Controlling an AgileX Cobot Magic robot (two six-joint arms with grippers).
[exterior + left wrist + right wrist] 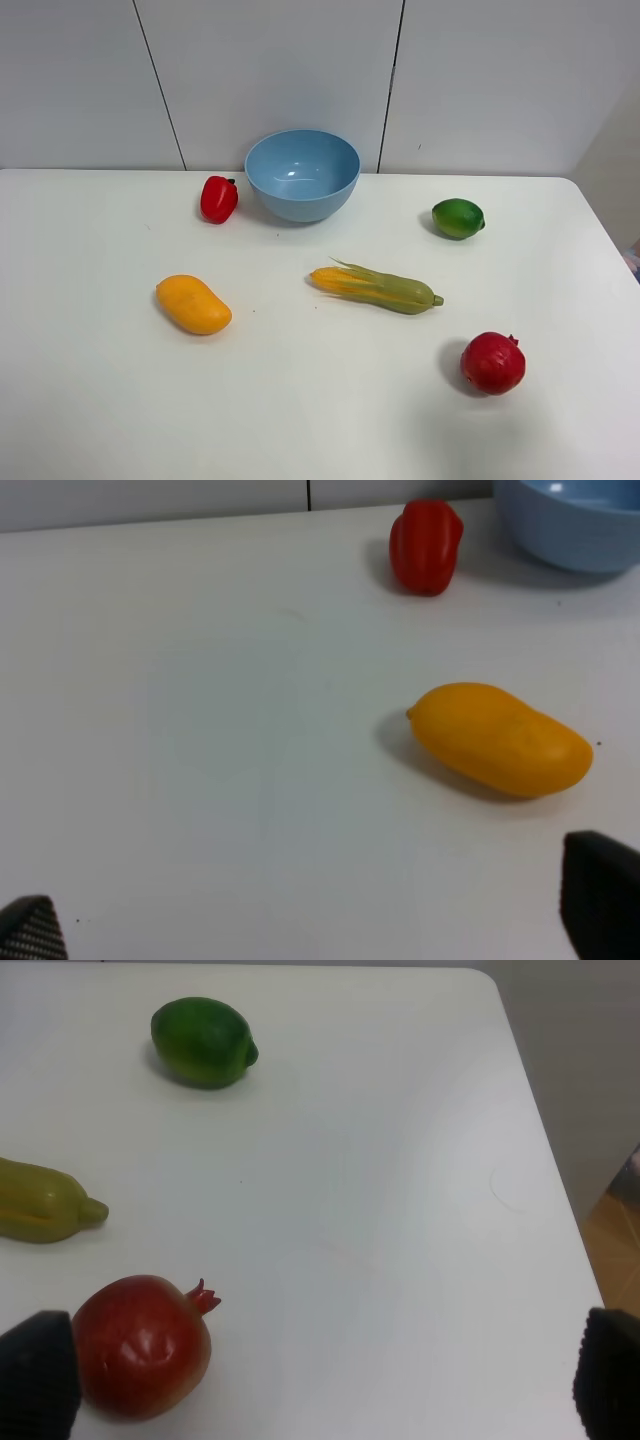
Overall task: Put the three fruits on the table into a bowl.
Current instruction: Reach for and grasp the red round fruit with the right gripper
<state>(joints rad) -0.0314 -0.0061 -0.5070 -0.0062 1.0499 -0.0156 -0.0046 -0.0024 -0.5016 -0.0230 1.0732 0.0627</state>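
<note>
At the middle of the tabletop's (pixel 300 420) far edge the bowl (pixel 302 200) is set, empty. The mango (pixel 193 304) is found left of the middle, the lime (pixel 458 218) toward the far right corner, and the pomegranate (pixel 492 363) near the right edge, closer to the front. All three are well apart from the bowl.

The mango is judged smooth, firm and oval, best taken across its short width at the middle. The glossy lime may slip. The round pomegranate may roll and should be gripped at its widest girth, clear of the crown.

The left end effector (pixel 315 915) is spread wide and empty, with the mango ahead of it and apart from both fingers. The right end effector (pixel 322 1375) is likewise wide open and empty. The pomegranate is seen just beside one finger, though contact cannot be told, and the lime lies well ahead.
</note>
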